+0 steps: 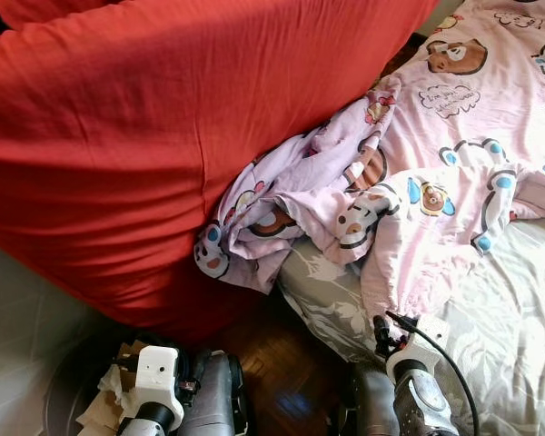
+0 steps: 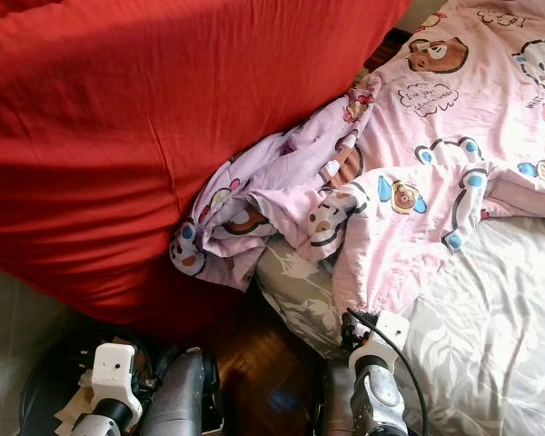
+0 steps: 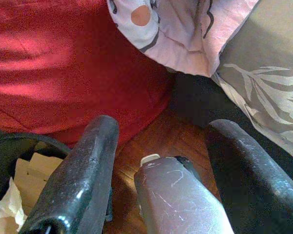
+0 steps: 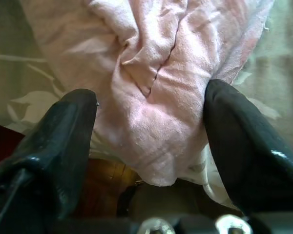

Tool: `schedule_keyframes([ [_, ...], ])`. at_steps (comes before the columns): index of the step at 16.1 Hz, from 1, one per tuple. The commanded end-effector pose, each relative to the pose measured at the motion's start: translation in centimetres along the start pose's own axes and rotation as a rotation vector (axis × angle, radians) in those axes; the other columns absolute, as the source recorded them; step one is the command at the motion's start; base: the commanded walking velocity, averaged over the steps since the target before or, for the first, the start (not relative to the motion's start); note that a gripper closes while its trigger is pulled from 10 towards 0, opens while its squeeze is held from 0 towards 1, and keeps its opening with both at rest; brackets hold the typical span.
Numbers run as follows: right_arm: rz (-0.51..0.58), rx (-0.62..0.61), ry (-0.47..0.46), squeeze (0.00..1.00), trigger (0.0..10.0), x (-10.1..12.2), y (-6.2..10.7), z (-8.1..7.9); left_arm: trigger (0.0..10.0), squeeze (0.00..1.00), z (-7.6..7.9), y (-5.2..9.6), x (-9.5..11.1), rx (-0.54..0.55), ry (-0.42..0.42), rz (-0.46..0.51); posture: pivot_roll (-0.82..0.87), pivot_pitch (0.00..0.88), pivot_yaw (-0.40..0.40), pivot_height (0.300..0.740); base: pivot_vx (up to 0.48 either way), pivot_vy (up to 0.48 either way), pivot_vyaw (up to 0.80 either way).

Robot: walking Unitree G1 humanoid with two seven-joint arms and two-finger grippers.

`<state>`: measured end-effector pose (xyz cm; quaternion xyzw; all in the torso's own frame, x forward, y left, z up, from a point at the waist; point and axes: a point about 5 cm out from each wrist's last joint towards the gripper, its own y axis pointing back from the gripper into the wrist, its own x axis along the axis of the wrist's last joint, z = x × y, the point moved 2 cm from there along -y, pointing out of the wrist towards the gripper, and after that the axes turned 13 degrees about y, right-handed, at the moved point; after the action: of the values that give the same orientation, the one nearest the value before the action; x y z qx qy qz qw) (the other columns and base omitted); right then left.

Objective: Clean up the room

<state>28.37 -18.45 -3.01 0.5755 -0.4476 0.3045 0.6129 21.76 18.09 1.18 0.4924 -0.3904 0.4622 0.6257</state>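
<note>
My right fingers [image 4: 151, 146] stood apart around the pink blanket's [image 1: 454, 182] hanging corner, soft and light (likely to slip). My left fingers [image 3: 161, 161] were apart too, holding nothing.

We see dark wooden parquet floor [image 1: 282, 368] between a large red cushion [image 1: 145, 136] and the bed [image 1: 518, 309], its grey leaf-print sheet lit by bright daylight; pale floor [image 1: 18, 318] lies at left.

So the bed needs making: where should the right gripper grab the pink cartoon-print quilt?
Grip the pink cartoon-print quilt at its hanging corner, which droops over the grey leaf-print sheet at the bed's edge. The open right gripper already straddles that bunched fold, so come straight in from the bedside.
</note>
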Motion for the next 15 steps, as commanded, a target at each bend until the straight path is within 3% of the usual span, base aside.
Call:
schedule_keyframes([
  [1,-0.060,0.011,0.014,0.00,10.0,-1.4,0.4,-0.2,10.0,0.00,-0.7,0.6,-0.7,0.022,0.005,-0.024,0.08,0.246,0.041,0.624,0.000,0.000,0.00],
  [5,-0.064,0.027,0.081,0.00,10.0,-0.7,0.0,-0.2,10.0,0.00,-0.8,0.5,-0.9,0.024,0.011,-0.026,0.08,0.249,0.036,0.624,0.000,0.000,0.00],
  [9,-0.117,0.043,0.189,0.00,10.0,-1.5,0.2,0.2,10.0,0.00,-0.5,0.7,-1.0,0.022,0.020,-0.027,0.09,0.259,0.030,0.624,0.000,0.000,0.00],
  [14,-0.179,0.017,0.243,0.00,10.0,-2.6,0.5,0.8,10.0,0.00,-0.8,1.3,-1.4,0.033,0.030,-0.045,0.09,0.275,0.031,0.624,0.000,0.000,0.00],
  [15,-0.178,0.020,0.246,0.00,1.1,-2.6,0.5,0.7,10.0,0.00,-0.8,1.3,-1.3,0.030,0.028,-0.045,0.09,0.275,0.031,0.624,0.000,0.000,0.00],
])
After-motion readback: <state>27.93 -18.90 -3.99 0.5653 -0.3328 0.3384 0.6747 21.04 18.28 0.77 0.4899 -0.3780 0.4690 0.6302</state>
